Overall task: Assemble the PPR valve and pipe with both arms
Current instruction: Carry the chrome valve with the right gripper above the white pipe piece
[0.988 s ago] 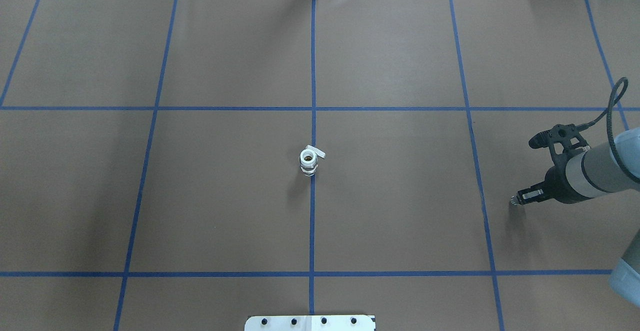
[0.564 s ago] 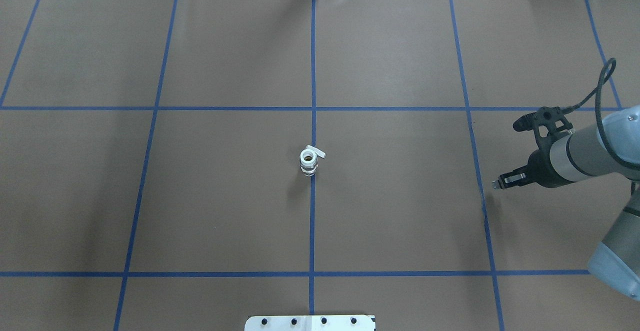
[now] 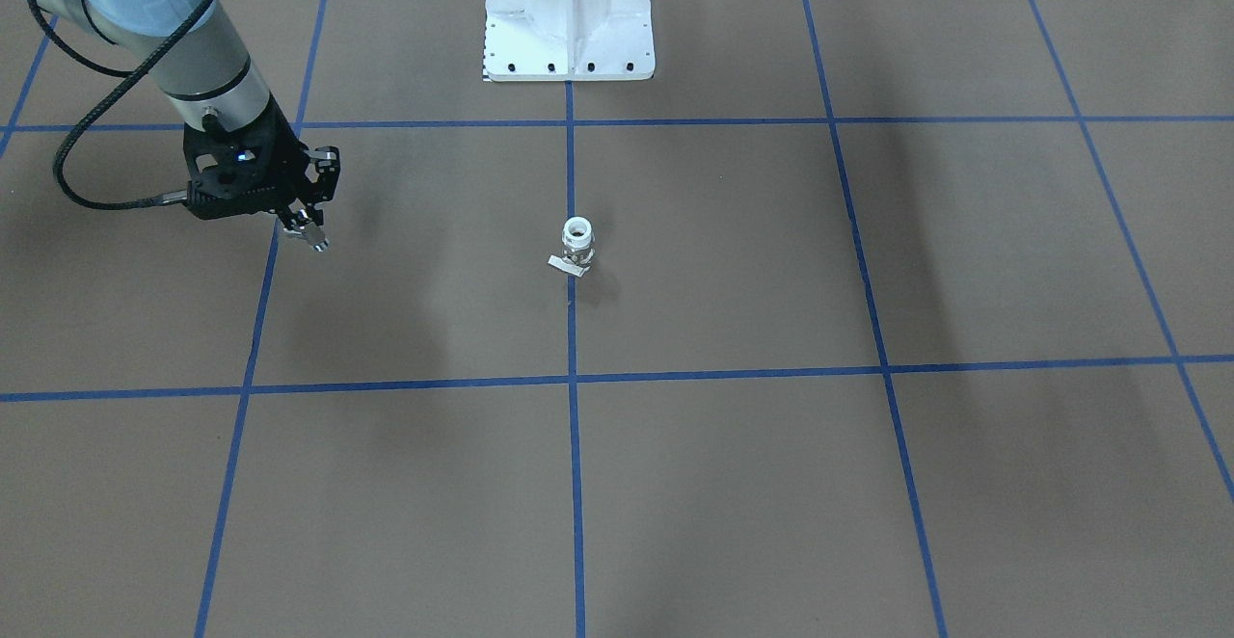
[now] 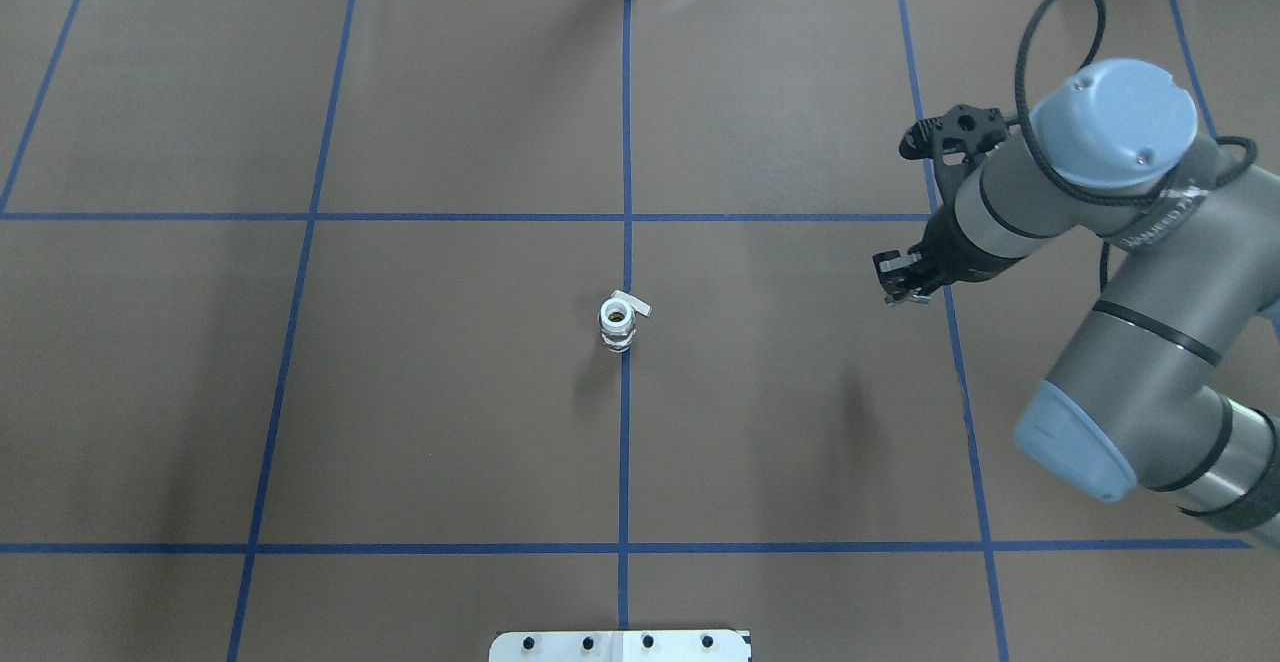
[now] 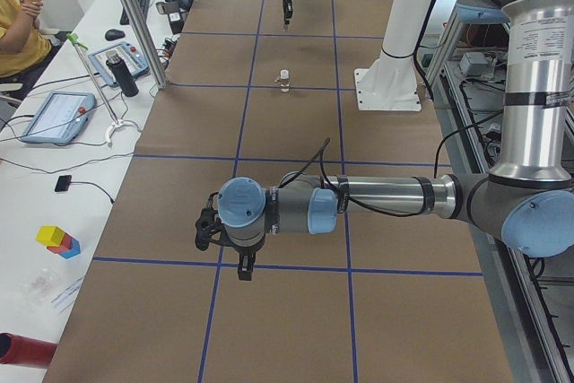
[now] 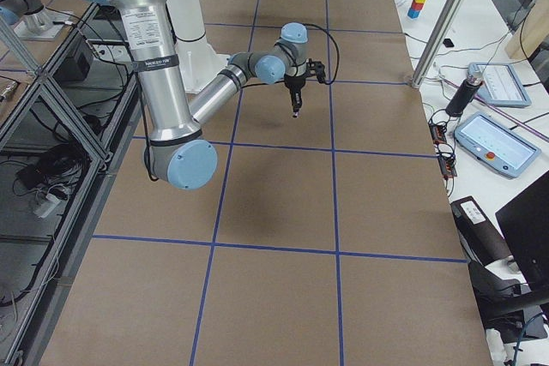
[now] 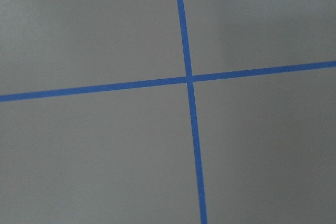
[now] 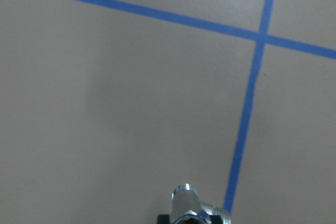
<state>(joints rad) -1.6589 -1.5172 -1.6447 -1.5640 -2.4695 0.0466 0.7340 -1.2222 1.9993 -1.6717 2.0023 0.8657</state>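
Observation:
The PPR valve stands upright on the blue centre line, white socket up, its flat lever pointing to the far right; it also shows in the front-facing view and the exterior left view. My right gripper hovers above the table to the valve's right, well apart from it, and is shut on the pipe, a shiny metal stub that sticks out below the fingers. My left gripper shows only in the exterior left view, high over a tape crossing near the table's left end; I cannot tell whether it is open or shut.
The white bolted pedestal stands at the robot's side of the table, in line with the valve. Blue tape lines divide the brown table cover. Tablets and a dark bottle lie on the side bench beyond the far edge.
My right arm has swung in from the table's right edge toward the middle and farther from the robot, carrying the pipe closer to the valve. The valve has not moved.

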